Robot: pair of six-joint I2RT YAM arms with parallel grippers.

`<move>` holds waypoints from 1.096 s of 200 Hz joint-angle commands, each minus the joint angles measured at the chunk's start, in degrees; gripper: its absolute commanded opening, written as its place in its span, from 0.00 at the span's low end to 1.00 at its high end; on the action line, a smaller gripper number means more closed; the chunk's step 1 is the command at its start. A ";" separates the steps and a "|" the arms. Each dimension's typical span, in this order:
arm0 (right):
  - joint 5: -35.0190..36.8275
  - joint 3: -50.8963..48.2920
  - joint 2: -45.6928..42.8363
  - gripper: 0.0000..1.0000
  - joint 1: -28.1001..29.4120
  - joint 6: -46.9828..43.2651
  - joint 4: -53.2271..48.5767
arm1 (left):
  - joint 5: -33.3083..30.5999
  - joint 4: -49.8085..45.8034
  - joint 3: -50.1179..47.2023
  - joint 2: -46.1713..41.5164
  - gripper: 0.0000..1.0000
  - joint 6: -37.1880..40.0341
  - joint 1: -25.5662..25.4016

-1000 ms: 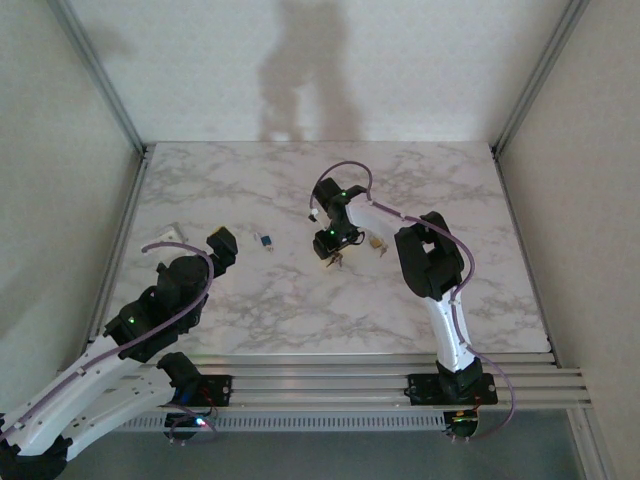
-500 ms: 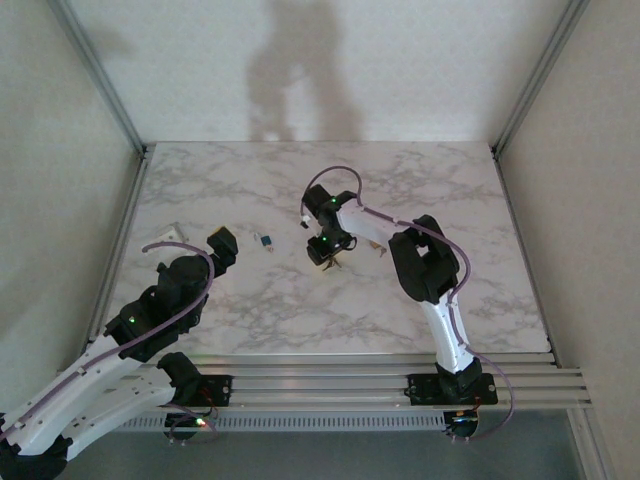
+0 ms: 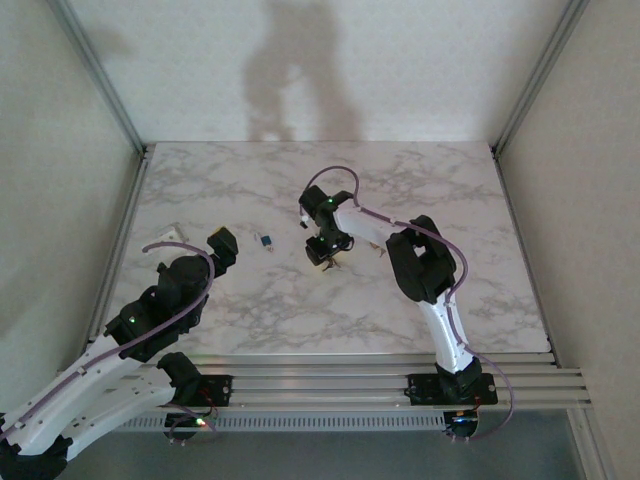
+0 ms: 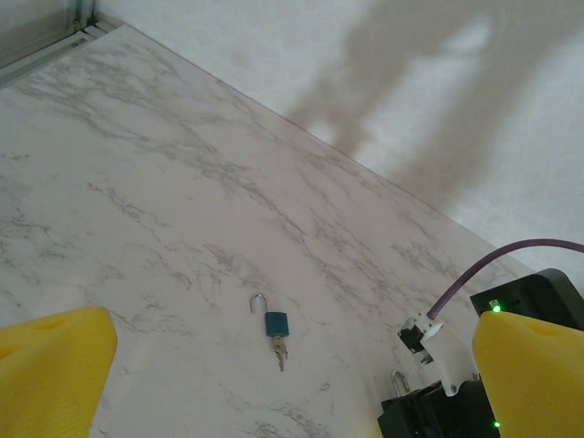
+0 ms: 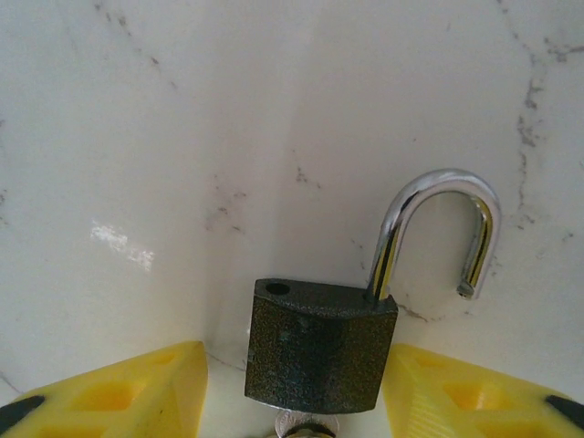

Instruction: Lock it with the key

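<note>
A small black padlock (image 5: 318,347) lies on the marble table (image 3: 250,190), its chrome shackle (image 5: 447,224) swung open. The round silvery head of the key (image 5: 306,423) pokes out under the padlock's body. My right gripper (image 5: 294,392) (image 3: 325,256) straddles the body. Its right finger (image 5: 456,392) sits against the padlock, while a gap separates the left finger (image 5: 128,392) from it. My left gripper (image 4: 292,383) (image 3: 222,245) hovers wide open and holds nothing, far to the left of the black padlock.
A blue mini padlock (image 4: 276,323) (image 3: 265,241) lies between the arms with its shackle open and its own key (image 4: 279,351) in it. A small white object (image 3: 172,236) lies near the left rail. A brass mini padlock (image 3: 380,250) lies just right of the right wrist.
My right gripper has shifted a little over the table, with the black padlock still between its fingers. The left arm has stayed still.
</note>
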 commanded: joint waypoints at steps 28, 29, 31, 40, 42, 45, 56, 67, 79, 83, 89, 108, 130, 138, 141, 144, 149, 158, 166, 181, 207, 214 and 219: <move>-0.79 3.07 5.37 0.52 0.98 4.97 -6.34 | -0.68 -0.89 -0.75 -0.25 1.00 -0.69 0.57; -0.70 3.12 5.49 0.52 0.98 5.00 -6.40 | -0.70 -0.90 -0.77 -0.27 1.00 -0.70 0.50; -0.53 3.14 5.62 0.51 1.02 5.09 -6.45 | -0.64 -0.91 -0.78 -0.28 1.00 -0.71 0.58; -0.07 3.34 6.15 0.49 1.01 5.50 -6.85 | -0.67 -0.92 -0.77 -0.37 1.00 -0.65 0.48; 0.02 3.41 6.23 0.48 1.05 5.54 -6.91 | -0.64 -0.96 -0.78 -0.37 0.99 -0.65 0.51; 0.14 3.50 6.37 0.47 0.99 5.63 -7.08 | -0.63 -0.91 -0.78 -0.41 1.00 -0.63 0.47; 0.62 3.70 6.98 0.47 1.06 5.97 -7.57 | -0.63 -0.93 -0.83 -0.38 1.00 -0.71 0.56; 1.53 3.77 7.44 0.46 0.98 6.30 -7.76 | -0.61 -0.84 -0.87 -0.37 1.00 -0.71 0.52; 1.76 3.97 7.79 0.46 0.86 6.52 -7.86 | -0.63 -0.77 -0.87 -0.30 1.00 -0.74 0.57; 1.79 4.05 7.95 0.46 0.88 6.52 -7.84 | -0.56 -0.80 -0.96 -0.29 1.00 -0.71 0.56; 1.59 4.14 8.22 0.45 0.86 6.48 -7.80 | -0.53 -0.81 -0.95 -0.29 1.00 -0.80 0.62; 1.27 4.40 9.01 0.44 0.88 6.37 -7.69 | -0.58 -0.75 -0.91 -0.29 1.00 -0.74 0.52; 1.49 4.24 9.69 0.41 0.85 6.51 -7.44 | -0.61 -0.91 -0.96 -0.29 1.00 -0.78 0.53; 1.50 4.14 9.89 0.38 0.89 6.61 -7.21 | -0.62 -0.91 -0.94 -0.29 0.99 -0.79 0.60; 1.49 4.14 9.94 0.38 0.89 6.61 -7.17 | -0.63 -0.86 -0.95 -0.29 0.99 -0.75 0.53; 1.50 4.08 9.98 0.37 0.89 6.61 -7.18 | -0.63 -0.94 -0.90 -0.30 0.99 -0.77 0.47; 1.52 4.05 10.07 0.37 0.89 6.61 -7.09 | -0.67 -0.86 -0.96 -0.29 0.99 -0.80 0.60; 1.49 4.05 10.27 0.37 0.87 6.61 -6.95 | -0.68 -0.86 -0.96 -0.29 0.99 -0.80 0.48; 1.64 3.97 10.31 0.37 0.84 6.62 -6.96 | -0.70 -0.77 -0.96 -0.21 1.00 -0.78 0.51; 1.77 3.81 10.35 0.35 0.88 6.65 -6.74 | -0.74 -0.86 -0.89 -0.11 1.00 -0.79 0.50; 0.93 2.54 9.27 0.30 0.89 6.51 -5.63 | -0.71 -0.91 -1.05 -0.07 0.99 -0.86 0.52; 0.63 1.86 8.54 0.29 0.89 6.44 -5.12 | -0.68 -0.91 -1.04 -0.10 1.00 -0.88 0.56; 0.14 1.35 7.92 0.29 0.93 6.35 -4.70 | -0.63 -0.92 -1.06 -0.04 1.00 -0.84 0.47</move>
